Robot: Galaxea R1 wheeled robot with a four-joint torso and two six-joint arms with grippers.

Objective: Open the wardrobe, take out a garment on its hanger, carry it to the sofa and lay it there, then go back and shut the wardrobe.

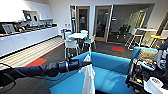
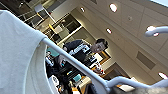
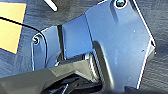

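White garment on hanger, left jaws clamped, above blue sofa.

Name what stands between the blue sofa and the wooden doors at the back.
In the head view, a white table with chairs stands between the sofa and the doors.

Office break area: kitchenette counter, café tables, glass-walled meeting rooms.

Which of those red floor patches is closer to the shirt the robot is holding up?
The red patch just beyond the left arm, by the striped flooring, is closer to the T-shirt. The other lies farther back, before the glass doors.
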